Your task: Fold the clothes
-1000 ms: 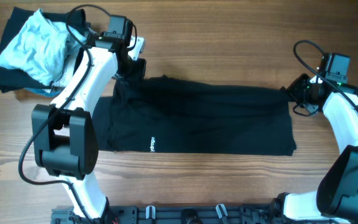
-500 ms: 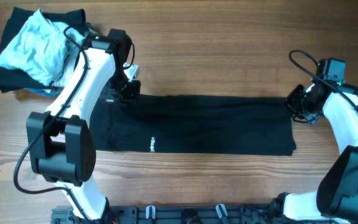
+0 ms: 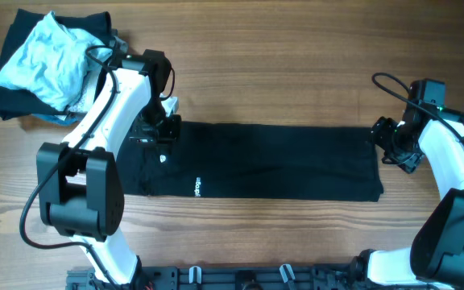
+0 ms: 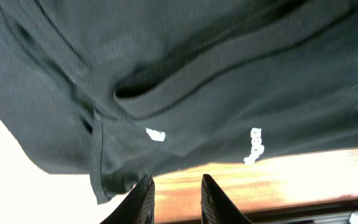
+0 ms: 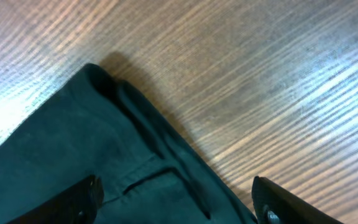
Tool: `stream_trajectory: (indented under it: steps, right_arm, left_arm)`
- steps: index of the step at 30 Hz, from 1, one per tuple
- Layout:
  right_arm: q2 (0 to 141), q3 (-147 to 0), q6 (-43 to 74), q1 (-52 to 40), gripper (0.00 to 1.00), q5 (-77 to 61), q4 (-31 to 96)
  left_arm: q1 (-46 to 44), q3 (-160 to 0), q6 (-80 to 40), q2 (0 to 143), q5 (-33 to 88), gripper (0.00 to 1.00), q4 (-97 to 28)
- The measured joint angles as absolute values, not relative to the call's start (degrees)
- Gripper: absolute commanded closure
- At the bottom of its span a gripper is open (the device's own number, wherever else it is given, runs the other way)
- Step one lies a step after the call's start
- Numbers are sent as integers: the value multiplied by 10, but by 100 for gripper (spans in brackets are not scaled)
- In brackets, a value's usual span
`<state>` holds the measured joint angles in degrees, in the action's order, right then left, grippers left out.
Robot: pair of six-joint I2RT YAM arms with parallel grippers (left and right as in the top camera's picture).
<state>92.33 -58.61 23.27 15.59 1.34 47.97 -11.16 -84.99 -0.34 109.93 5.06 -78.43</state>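
The black T-shirt of the clothes lies flat on the wooden table as a long folded band, with a small white print near its front edge. My left gripper hovers over the band's back left corner. In the left wrist view it stands slightly open, with bare wood between the fingers and a cloth hem just beside the left one. My right gripper is at the band's back right corner. There it is wide open above the shirt's folded corner, holding nothing.
A heap of other garments sits at the back left corner: a crumpled pale blue one on top of a black one. The arms' base rail runs along the front edge. Bare wood lies behind the shirt.
Both grippers carried the shirt's back edge toward the front, then opened and let it go. The shirt now lies as a narrower, flatter band.
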Motion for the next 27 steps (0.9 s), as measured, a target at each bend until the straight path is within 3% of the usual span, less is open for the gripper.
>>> stream_trajectory:
  steps: [3, 4, 6, 10, 11, 15, 17, 20, 23, 24, 27]
  right_arm:
    - [923, -586, 210, 157, 8, -29, 471]
    - [923, -586, 201, 159, 5, -41, 465]
    - [924, -586, 184, 181, 4, -67, 458]
    - [945, -583, 132, 260, 4, -135, 460]
    - [964, -572, 119, 269, 4, -150, 460]
    - [989, -541, 103, 264, 7, -173, 451]
    - [989, -537, 101, 263, 15, -175, 444]
    - [985, -521, 61, 244, 39, -231, 410]
    - [992, -510, 53, 214, 82, -255, 411]
    - [996, -507, 62, 212, 91, -253, 411]
    - [1001, -505, 75, 216, 96, -251, 410]
  left_arm:
    - [-112, -850, -3, 1099, 68, 94, -759]
    - [-112, -850, -3, 1099, 76, 94, -756]
    - [-112, -849, -3, 1098, 83, 87, -757]
    - [-112, -844, -8, 1038, 103, 55, -728]
    - [-112, -844, -6, 989, 107, 51, -706]
    - [-112, -845, -7, 855, 113, 49, -664]
    - [-112, -845, -8, 820, 113, 48, -662]
    - [-112, -845, -7, 809, 113, 48, -658]
    - [-112, -845, -8, 809, 113, 48, -655]
    - [-112, -845, -8, 809, 113, 48, -655]
    - [-112, -845, -8, 809, 113, 49, -656]
